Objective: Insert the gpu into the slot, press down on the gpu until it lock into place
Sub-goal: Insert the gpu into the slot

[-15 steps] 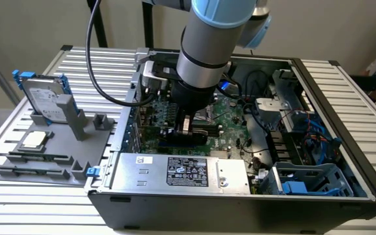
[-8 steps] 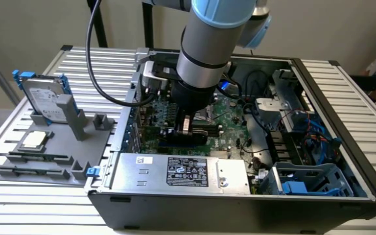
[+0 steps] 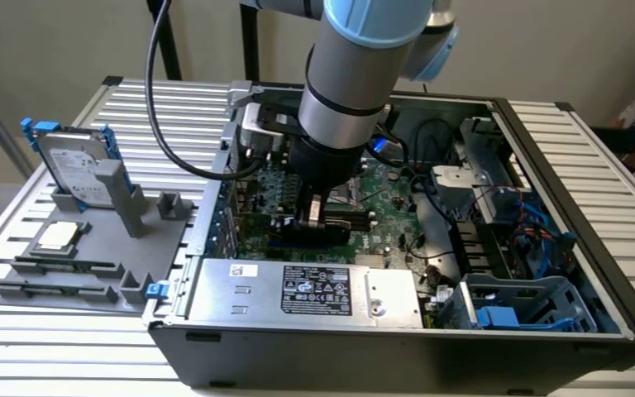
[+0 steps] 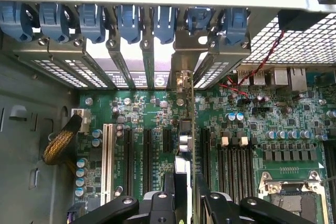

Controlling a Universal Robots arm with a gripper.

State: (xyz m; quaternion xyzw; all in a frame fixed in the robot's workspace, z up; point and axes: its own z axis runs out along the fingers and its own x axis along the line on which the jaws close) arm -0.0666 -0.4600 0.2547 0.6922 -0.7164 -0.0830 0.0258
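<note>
The gpu (image 4: 187, 129) stands on edge on the green motherboard (image 4: 152, 114), seen along its thin upper edge. Its metal bracket (image 4: 181, 61) sits in the rear slot opening of the case. My gripper (image 4: 185, 200) is right over the card, its black fingers (image 4: 167, 195) on either side and shut on it. In the exterior view the gripper (image 3: 313, 217) reaches down into the open computer case (image 3: 582, 248), with the dark card (image 3: 308, 235) below it. The blue slot is hidden beneath the card.
A silver power-supply box (image 3: 307, 289) lies just in front of the card. Black expansion slots (image 4: 129, 156), a white slot (image 4: 108, 161), memory strips (image 4: 236, 163) and the CPU socket (image 4: 291, 195) flank it. Outside the case, a grey fixture (image 3: 108, 215) holds a hard drive (image 3: 75, 165).
</note>
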